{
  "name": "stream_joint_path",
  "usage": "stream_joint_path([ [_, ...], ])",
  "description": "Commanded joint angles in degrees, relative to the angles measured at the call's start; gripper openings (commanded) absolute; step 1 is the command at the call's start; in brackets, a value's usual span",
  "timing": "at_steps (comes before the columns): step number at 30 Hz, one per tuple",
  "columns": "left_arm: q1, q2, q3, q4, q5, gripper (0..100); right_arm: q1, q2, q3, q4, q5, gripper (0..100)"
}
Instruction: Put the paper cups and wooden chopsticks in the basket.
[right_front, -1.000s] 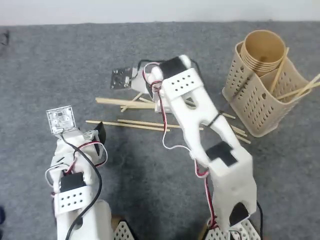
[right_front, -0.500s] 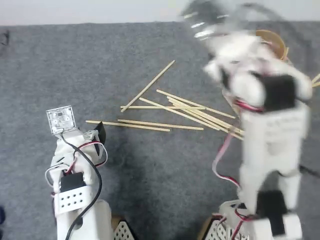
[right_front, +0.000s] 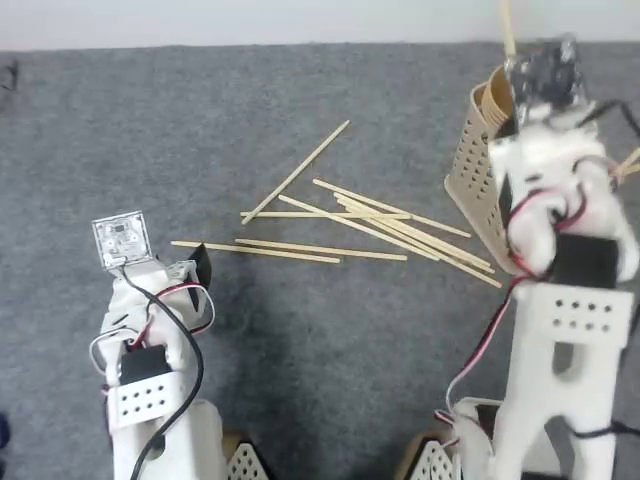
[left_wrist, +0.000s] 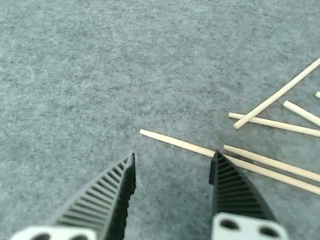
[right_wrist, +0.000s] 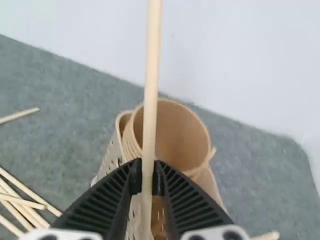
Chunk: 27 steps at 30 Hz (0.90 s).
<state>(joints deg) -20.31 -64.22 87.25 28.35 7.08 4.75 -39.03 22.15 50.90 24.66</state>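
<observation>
Fingers (right_wrist: 117, 192) of the right gripper (right_wrist: 146, 175) clamp one wooden chopstick (right_wrist: 151, 75) upright over the paper cups (right_wrist: 175, 135) nested in the basket (right_wrist: 106, 162), and released off-centre it may strike a cup rim and topple out, while the left gripper (left_wrist: 172, 167) hangs spread open near loose chopsticks (right_front: 330, 225).

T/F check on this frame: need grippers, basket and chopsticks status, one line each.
1. The right gripper is shut on a chopstick held upright over the basket. True.
2. The basket lies tipped on its side. False: it stands upright, with paper cups stacked inside.
3. The left gripper is open and holds nothing. True.
4. Every chopstick is in the basket. False: several loose chopsticks lie on the grey carpet.
</observation>
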Motion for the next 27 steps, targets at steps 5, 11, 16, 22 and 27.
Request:
stream_joint_path([
  [5,0.26,-1.05,-1.45,-1.49,0.35,22,6.9,-3.21,8.44,-9.01,-0.7,0.7],
  [11,0.35,-1.05,-1.45,-1.49,0.35,22,10.15,1.89,8.53,-10.42,-2.81,0.7],
  [16,0.35,-1.05,-1.45,-1.49,0.35,22,10.24,4.09,9.76,-10.59,-2.81,0.8],
  [22,0.35,-1.05,-1.45,-1.49,0.35,22,10.24,4.0,9.67,-7.43,-2.81,9.2],
  [27,0.35,-1.05,-1.45,-1.49,0.35,22,10.33,4.0,9.67,-5.76,-2.46,21.7],
])
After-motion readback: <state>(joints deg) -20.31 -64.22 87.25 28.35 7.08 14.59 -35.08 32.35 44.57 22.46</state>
